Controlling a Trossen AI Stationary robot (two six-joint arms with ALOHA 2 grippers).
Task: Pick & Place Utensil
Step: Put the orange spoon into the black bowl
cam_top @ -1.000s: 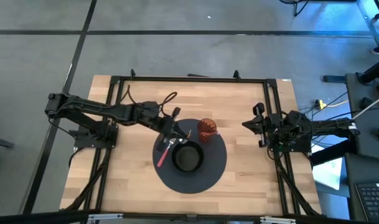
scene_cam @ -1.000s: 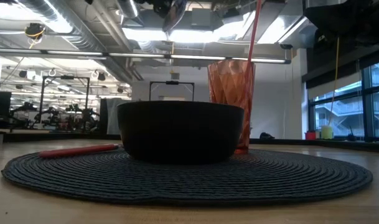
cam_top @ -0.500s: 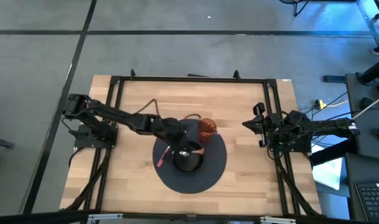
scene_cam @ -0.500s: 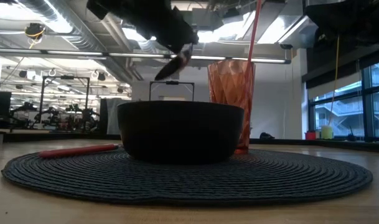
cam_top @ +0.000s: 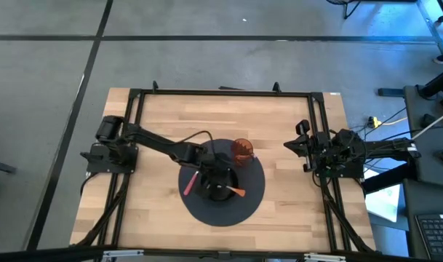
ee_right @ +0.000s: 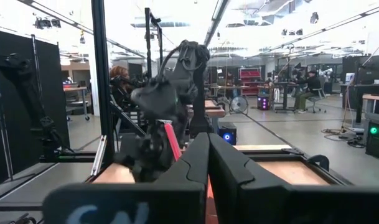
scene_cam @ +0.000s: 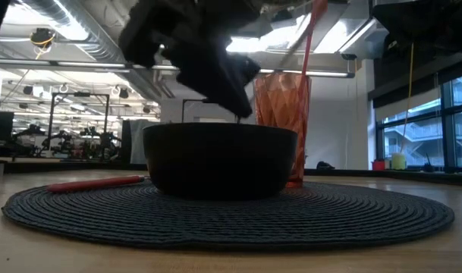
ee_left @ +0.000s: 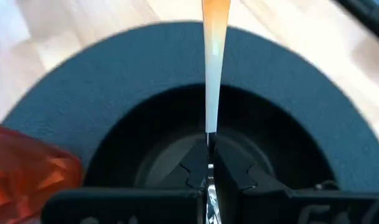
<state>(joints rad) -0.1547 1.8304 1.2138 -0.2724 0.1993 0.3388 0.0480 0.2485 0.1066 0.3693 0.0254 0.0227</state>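
Left gripper point(ee_left: 209, 163) clamped shut on the orange-handled metal utensil point(ee_left: 212, 68), just above the black round bowl point(cam_top: 220, 186) at frame centre. Half a second earlier it hung higher above the rim; it had since dropped. Left arm stretched diagonally from middle left. Right gripper point(ee_right: 207, 163) closed, empty, parked at right edge.

A robotics lab or open industrial workshop. The wooden table point(cam_top: 163, 124) stands on a bare grey concrete floor point(cam_top: 206, 58) marked with dark tape lines. Past the table, exposed ceiling ducts point(scene_cam: 86, 30) and strip lights point(scene_cam: 208, 42) run overhead, with black metal frames point(ee_right: 102, 81) and more workstations point(scene_cam: 56, 140) far back. On the far right are tall windows point(scene_cam: 413, 136). People point(ee_right: 310, 84) sit at distant desks, and cables point(cam_top: 385, 120) trail beside a keyboard point(cam_top: 433, 234).
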